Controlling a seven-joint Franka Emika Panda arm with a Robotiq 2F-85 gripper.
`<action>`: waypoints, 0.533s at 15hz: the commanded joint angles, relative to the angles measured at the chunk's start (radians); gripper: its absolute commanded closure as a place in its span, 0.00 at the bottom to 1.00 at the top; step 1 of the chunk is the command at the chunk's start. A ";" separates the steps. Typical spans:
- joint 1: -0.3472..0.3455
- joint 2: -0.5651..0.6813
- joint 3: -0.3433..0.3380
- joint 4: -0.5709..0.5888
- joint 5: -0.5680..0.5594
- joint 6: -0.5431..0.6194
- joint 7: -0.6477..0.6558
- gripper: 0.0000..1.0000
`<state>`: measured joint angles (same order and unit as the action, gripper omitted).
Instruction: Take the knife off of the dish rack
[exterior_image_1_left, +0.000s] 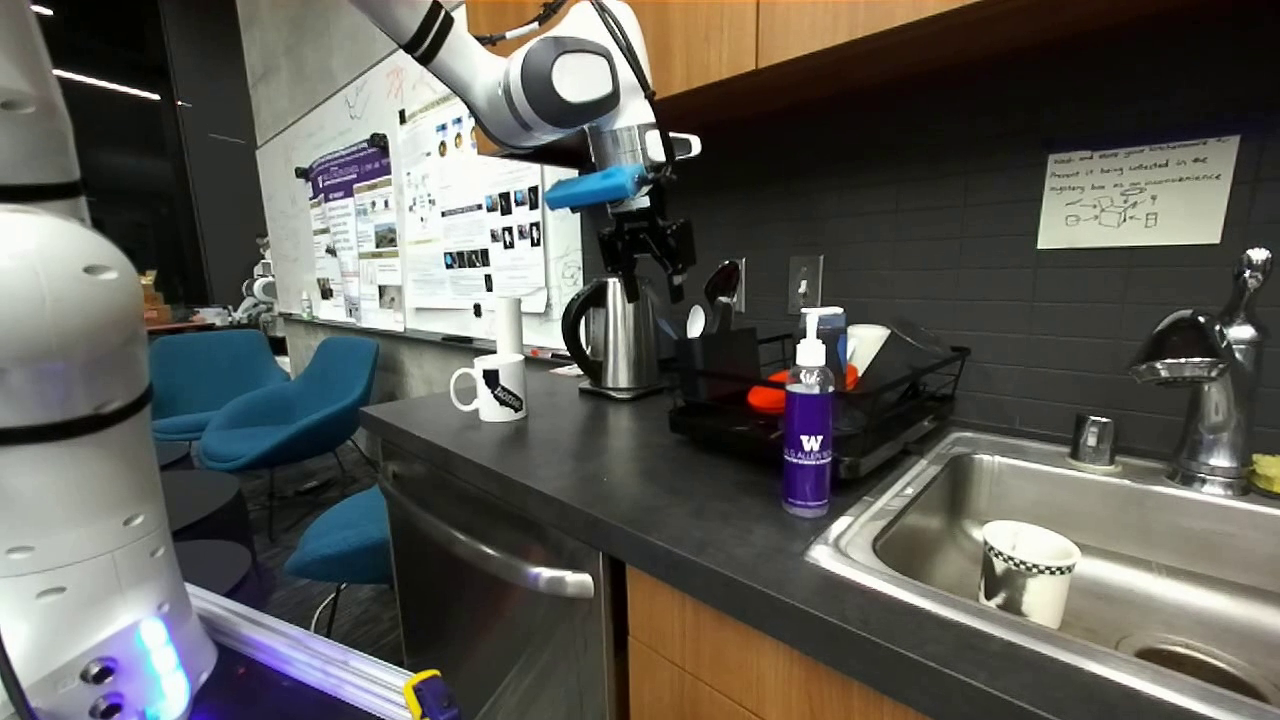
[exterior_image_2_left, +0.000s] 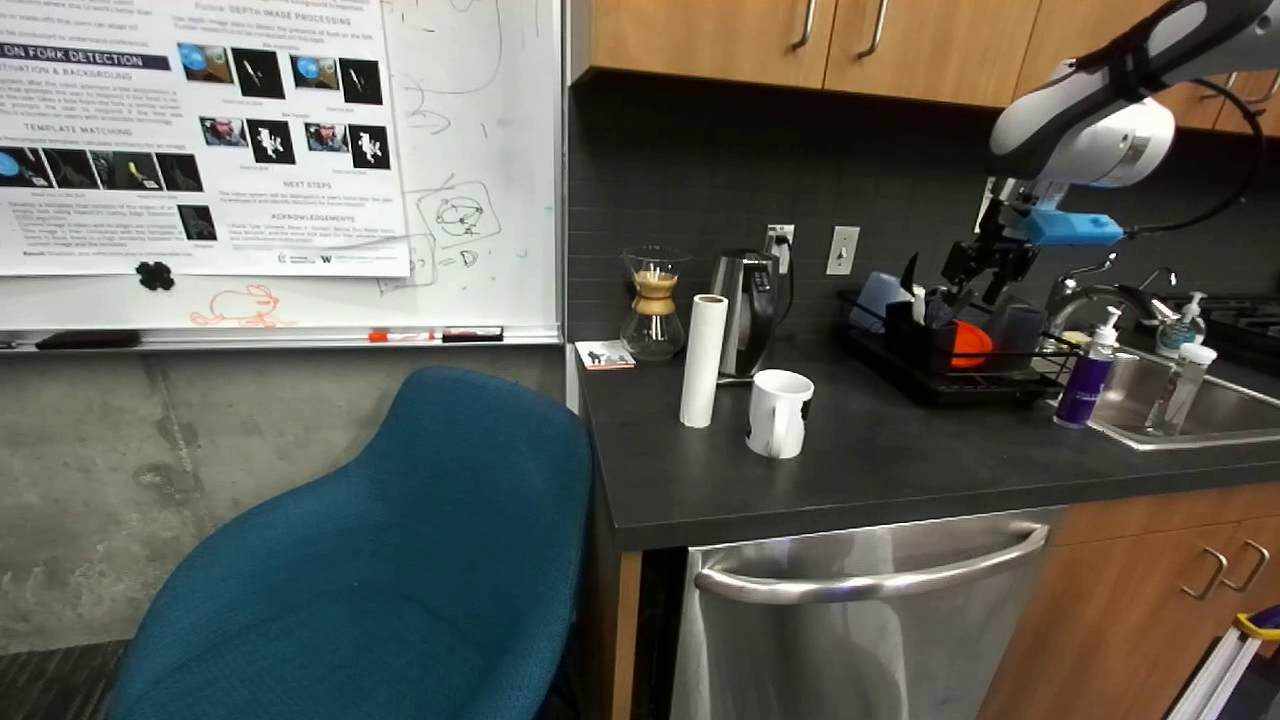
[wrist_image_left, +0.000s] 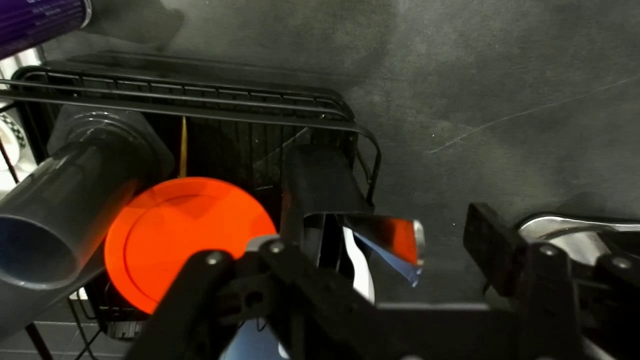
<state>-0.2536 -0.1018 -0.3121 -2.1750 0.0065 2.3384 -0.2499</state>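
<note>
Open ctr. (exterior_image_2_left: 822, 394) seen betw. dish rack (exterior_image_2_left: 940, 388) edge & kettle (exterior_image_2_left: 745, 318); knife (exterior_image_2_left: 908, 273) propped in rack, pointed up, axis tilted; gripper (exterior_image_1_left: 655, 292) jaws spread.

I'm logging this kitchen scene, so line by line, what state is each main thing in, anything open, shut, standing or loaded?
End effector: open, gripping nothing
Dish rack: loaded
Utensils: sticking up in the rack, ungripped; can't tell which is the knife
Steel kettle: upright
White mug: upright
Purple pump bottle: upright
Checkered cup: mouth up in the sink
Faucet: no water visibly running
Dishwasher: shut
Upper cabinets: shut
</note>
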 joint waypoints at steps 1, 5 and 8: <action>-0.006 0.011 0.002 0.023 0.001 0.005 -0.019 0.49; -0.007 0.011 0.002 0.027 0.000 0.004 -0.018 0.79; -0.006 0.008 0.004 0.025 -0.002 0.003 -0.016 1.00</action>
<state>-0.2553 -0.0978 -0.3121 -2.1612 0.0065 2.3394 -0.2502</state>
